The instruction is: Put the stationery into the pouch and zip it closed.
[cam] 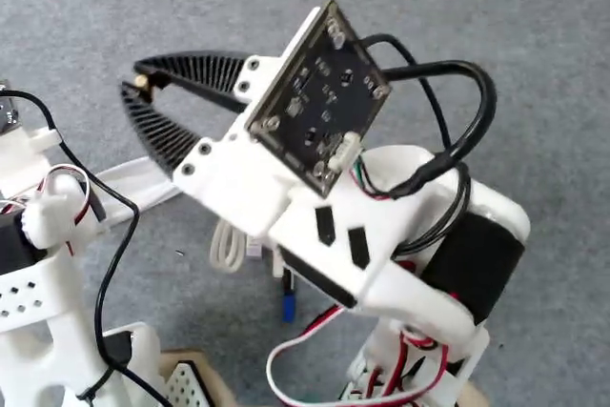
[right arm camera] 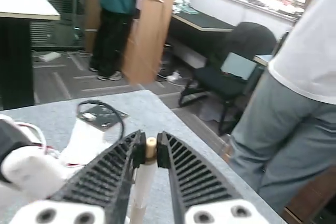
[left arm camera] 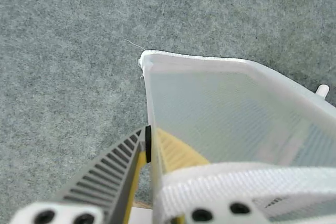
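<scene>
Fingers of the right gripper clench a pen held up off the bench, while fingers of the left gripper pinch the pouch wall near its corner, over the bench.

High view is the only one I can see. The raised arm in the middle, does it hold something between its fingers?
Observer: Yes, that is the right arm. The right gripper is shut on a pencil-like stick, pale with a tan end.
Operator: Thank you. And the pouch, does the left arm have it?
Observer: It does. The left gripper pinches one edge of the pouch, which is pale, see-through mesh.
</scene>
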Action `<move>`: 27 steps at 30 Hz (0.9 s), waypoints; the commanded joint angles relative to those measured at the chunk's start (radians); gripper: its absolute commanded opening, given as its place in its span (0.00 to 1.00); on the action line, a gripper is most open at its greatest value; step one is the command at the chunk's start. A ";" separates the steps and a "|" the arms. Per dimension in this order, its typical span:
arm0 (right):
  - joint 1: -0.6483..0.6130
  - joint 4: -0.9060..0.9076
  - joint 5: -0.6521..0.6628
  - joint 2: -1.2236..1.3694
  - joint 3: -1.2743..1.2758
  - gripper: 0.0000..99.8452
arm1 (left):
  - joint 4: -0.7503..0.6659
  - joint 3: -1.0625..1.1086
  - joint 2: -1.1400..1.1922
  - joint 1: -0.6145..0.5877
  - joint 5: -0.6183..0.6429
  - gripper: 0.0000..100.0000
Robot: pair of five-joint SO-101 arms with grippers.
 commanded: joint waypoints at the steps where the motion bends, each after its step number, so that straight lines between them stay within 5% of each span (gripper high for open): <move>1: -0.040 -0.018 0.011 -0.016 -0.019 0.01 | -0.028 0.030 0.035 -0.005 0.006 0.03; 18: -0.092 0.008 0.015 -0.016 0.188 0.01 | -0.026 0.030 0.032 -0.005 0.006 0.03; 27: -0.092 0.005 0.143 -0.019 0.189 0.02 | -0.026 0.030 0.032 -0.005 0.006 0.03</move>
